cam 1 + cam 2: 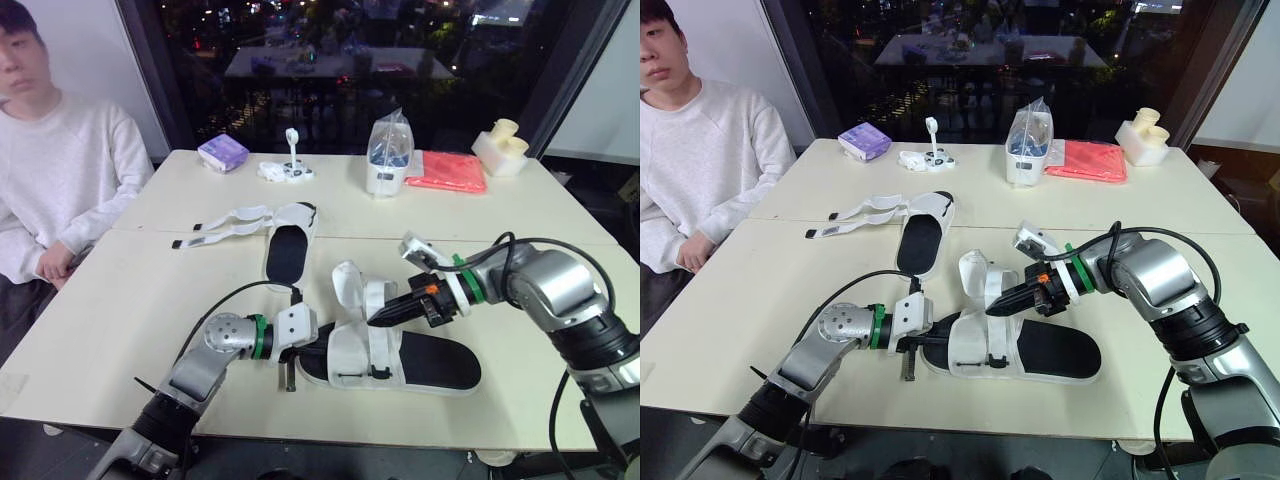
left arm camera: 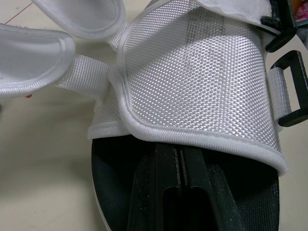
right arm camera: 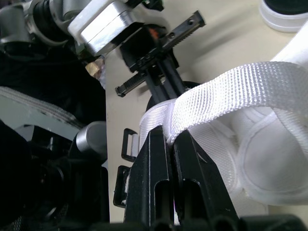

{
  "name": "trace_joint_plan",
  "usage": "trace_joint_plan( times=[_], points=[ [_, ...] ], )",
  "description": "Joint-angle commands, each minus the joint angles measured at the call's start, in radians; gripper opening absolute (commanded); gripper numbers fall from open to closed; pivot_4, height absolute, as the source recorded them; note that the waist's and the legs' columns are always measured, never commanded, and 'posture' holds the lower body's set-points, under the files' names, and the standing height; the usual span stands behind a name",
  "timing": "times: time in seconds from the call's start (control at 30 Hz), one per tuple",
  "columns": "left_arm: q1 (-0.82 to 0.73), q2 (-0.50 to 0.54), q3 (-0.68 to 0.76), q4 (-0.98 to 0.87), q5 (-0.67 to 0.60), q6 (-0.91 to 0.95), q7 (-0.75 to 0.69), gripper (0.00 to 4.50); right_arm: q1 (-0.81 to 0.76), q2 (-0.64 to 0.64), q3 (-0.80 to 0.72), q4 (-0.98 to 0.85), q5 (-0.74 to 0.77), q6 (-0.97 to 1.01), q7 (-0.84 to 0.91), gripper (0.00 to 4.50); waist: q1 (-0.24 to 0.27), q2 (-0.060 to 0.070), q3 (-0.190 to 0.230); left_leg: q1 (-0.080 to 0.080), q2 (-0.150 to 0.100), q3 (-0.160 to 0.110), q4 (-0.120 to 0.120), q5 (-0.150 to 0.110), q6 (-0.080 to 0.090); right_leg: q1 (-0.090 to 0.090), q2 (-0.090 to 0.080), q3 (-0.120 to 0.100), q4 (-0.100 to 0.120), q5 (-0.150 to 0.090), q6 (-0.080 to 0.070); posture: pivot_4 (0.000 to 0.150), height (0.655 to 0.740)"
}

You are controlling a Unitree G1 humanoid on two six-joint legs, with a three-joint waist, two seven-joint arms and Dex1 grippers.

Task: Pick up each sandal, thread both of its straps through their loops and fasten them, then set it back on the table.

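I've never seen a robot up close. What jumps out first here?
Both grippers work on one sandal at the front of the table: the right gripper pinches a strap, the left gripper rests on its black footbed. A second sandal lies behind, straps spread loose; a person sits at the left.

- Left arm and right arm are showing rounded silver-grey shells.
- Green rings are circling both wrists.
- Black cables are looping outside each arm.
- White blocks are sitting behind the left gripper and right gripper.
- Fingers are showing black; an orange tab is showing on the right.
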Motion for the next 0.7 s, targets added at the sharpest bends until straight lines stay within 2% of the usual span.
trace_joint_plan(
  times=[0.03,0.3,0.4,0.63,0.7],
  points=[
    [0.009,-0.002,-0.023,0.017,0.018,0.01,0.002,0.0,0.033,-0.027,-0.023,-0.072,0.015,-0.002,0.008,0.03,0.001,0.0,0.0,0.0,0.0,0.0,0.0,0.0,0.0,0.0,0.0,0.0,0.0,0.0,0.0,0.15,0.74],
    [0.019,-0.004,-0.027,0.009,0.016,0.013,0.004,0.0,0.13,-0.021,-0.048,-0.164,0.039,0.029,-0.058,0.03,0.0,0.0,0.0,0.0,0.0,-0.001,0.0,0.0,0.0,0.0,-0.001,0.0,0.0,0.0,0.0,0.15,0.74],
    [0.022,-0.006,-0.029,0.004,0.016,0.017,0.004,0.0,0.149,-0.039,-0.06,-0.19,0.05,0.036,-0.058,0.93,0.001,0.0,0.0,0.0,0.0,-0.001,0.0,0.0,0.0,0.0,-0.001,0.0,0.0,0.0,0.0,0.15,0.74],
    [0.026,-0.012,-0.036,0.007,0.018,0.014,0.006,0.0,0.206,-0.139,-0.158,-0.298,0.116,0.09,-0.069,4.45,0.004,0.0,0.0,0.0,0.0,-0.001,0.001,0.0,0.0,0.001,-0.002,0.0,0.0,0.0,0.0,0.15,0.74],
    [0.026,-0.014,-0.038,0.01,0.019,0.012,0.006,0.0,0.246,-0.184,-0.233,-0.339,0.179,0.147,-0.073,4.48,0.003,0.0,0.0,0.0,0.0,-0.001,0.0,0.0,0.0,0.001,-0.002,0.0,0.0,0.0,0.0,0.15,0.74]
  ],
)
